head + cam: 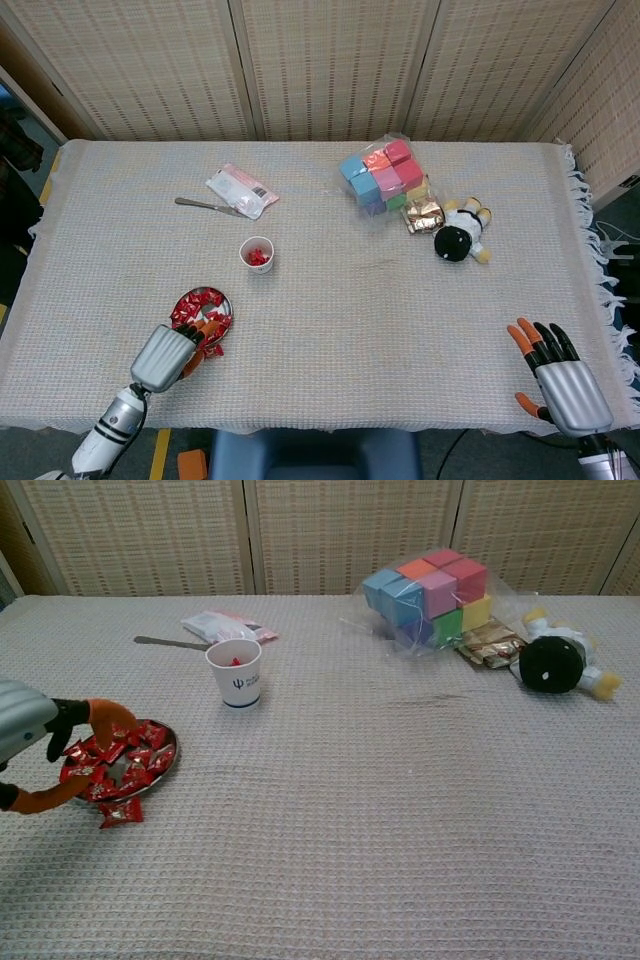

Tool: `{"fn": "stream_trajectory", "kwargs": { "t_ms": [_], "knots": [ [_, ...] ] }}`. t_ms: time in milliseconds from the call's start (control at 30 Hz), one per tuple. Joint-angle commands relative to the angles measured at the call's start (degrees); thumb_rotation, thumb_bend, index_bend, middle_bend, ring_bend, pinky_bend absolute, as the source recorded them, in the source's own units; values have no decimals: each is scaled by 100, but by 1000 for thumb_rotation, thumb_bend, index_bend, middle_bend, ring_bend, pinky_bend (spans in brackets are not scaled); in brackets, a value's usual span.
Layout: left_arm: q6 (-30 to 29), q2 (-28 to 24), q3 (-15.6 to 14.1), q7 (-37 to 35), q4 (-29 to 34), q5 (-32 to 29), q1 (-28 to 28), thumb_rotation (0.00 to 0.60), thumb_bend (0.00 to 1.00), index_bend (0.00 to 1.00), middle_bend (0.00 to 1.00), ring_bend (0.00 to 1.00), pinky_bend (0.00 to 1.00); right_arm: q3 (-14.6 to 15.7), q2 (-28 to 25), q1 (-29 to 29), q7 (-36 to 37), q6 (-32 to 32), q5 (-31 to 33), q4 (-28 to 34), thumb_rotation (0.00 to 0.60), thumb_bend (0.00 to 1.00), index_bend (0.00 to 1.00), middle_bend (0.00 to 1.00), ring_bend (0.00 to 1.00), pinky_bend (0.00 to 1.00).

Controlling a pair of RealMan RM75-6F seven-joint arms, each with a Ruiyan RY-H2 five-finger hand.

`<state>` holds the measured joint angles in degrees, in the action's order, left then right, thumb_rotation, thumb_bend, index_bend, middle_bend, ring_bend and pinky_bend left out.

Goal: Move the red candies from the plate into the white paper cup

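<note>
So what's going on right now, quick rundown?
Left hand open, fingers over plate of red candies. Right hand idle, open. Some candy in white paper cup. Path clear.

Cup [257,254] behind plate [224,305]; candies [132,758] on plate, some in cup; left hand [168,354] before plate.

Red wrapped candies [125,760] heap a small metal plate [166,764]; one lies just beside it. The white paper cup [235,674] stands upright, holding a few.
</note>
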<state>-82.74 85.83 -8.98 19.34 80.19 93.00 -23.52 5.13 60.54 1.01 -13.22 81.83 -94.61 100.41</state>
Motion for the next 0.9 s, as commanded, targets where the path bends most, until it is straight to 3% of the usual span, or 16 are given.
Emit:
{"fn": "stream_trajectory", "kwargs": {
  "t_ms": [33, 233, 433, 667, 900],
  "knots": [
    [-355, 76, -258, -204, -384, 306, 406, 600, 409, 249, 360, 558, 980, 52, 16, 0, -38, -9, -89, -5, 600, 114, 0, 0, 0, 0],
    [-577, 493, -323, -242, -1040, 602, 711, 600, 411, 281, 384, 578, 982, 119, 10, -25, -45, 21, -218, -15, 600, 114, 0, 0, 0, 0],
    [-358, 810, -214, -251, -1388, 644, 730, 600, 410, 226, 289, 578, 982, 168, -11, -68, -7, 90, -316, -26, 600, 114, 0, 0, 0, 0],
    [-194, 1146, 37, 144, -1838, 805, 557, 600, 414, 214, 267, 578, 981, 179, -44, -71, 33, 81, -328, -25, 600, 114, 0, 0, 0, 0],
    [-36, 1298, 144, 320, -2109, 900, 423, 600, 423, 250, 318, 578, 981, 159, -57, -97, 65, 133, -316, -29, 600, 114, 0, 0, 0, 0]
  ]
}}
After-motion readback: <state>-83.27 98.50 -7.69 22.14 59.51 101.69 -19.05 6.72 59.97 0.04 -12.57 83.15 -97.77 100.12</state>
